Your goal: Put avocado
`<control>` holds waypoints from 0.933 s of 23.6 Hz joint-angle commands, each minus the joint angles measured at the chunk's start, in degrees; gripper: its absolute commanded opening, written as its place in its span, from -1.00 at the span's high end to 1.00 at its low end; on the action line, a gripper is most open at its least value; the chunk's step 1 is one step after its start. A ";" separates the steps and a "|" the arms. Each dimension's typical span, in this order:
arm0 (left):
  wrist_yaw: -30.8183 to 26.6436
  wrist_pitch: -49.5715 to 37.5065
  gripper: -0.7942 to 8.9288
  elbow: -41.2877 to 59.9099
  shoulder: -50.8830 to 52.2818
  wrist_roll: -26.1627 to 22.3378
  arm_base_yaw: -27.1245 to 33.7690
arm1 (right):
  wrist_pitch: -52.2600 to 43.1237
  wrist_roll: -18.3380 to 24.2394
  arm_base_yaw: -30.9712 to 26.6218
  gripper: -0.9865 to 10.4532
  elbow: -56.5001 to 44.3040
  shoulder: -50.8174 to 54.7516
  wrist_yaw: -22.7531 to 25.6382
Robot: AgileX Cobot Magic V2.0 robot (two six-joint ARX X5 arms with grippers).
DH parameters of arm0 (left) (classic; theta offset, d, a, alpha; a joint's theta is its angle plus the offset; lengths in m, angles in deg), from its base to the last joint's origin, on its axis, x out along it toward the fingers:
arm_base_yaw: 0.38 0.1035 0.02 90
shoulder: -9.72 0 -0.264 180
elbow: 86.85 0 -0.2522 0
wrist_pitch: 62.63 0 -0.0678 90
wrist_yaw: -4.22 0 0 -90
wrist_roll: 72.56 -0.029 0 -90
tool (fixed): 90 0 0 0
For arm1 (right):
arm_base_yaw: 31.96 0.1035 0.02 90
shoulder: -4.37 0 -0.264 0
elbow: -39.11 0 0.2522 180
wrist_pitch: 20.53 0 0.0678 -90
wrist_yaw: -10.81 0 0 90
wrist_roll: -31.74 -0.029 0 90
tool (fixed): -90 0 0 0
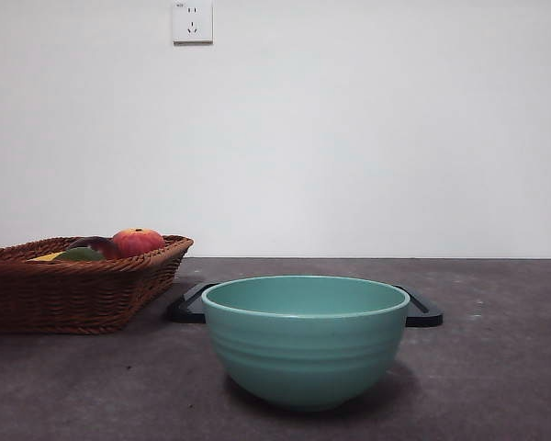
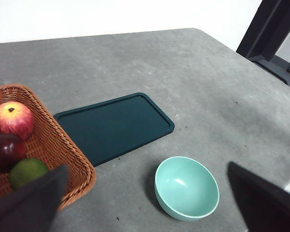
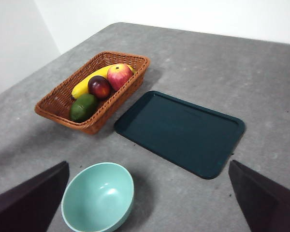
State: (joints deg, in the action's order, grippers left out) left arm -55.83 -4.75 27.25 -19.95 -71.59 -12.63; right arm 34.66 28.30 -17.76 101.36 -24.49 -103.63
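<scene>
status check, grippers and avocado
Left gripper and right gripper open, high above table. Avocado in basket beside dark fruit. Nothing blocking.

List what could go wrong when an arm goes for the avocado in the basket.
1. The avocado lies at one end of the wicker basket, right beside the dark maroon fruit; open jaws may bump or pinch that fruit instead.
2. The basket's wall rises close around the avocado, so a jaw could catch the rim and drag the basket.
3. The avocado looks smooth and rounded; a shallow grip might let it slip. Both grippers, left and right, are open and far off.
</scene>
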 commanded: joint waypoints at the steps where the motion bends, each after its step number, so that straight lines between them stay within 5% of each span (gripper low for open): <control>1: 0.33 -0.31 -0.38 -1.14 -0.24 0.83 -0.15 | -0.50 -1.09 0.24 -0.24 1.05 -0.22 -0.20; 11: -0.66 1.09 -0.38 -1.27 -1.81 4.70 -0.15 | -0.68 -1.09 0.24 -0.24 1.05 -0.22 -0.20; 22: -8.48 2.86 -0.38 -1.84 -14.01 10.29 -0.13 | -0.68 -1.09 0.24 -0.24 1.05 -0.22 -0.20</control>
State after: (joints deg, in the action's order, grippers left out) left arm -63.76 -1.29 26.73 -32.91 -63.26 -12.63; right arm 34.58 27.80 -17.76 101.38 -24.49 -103.63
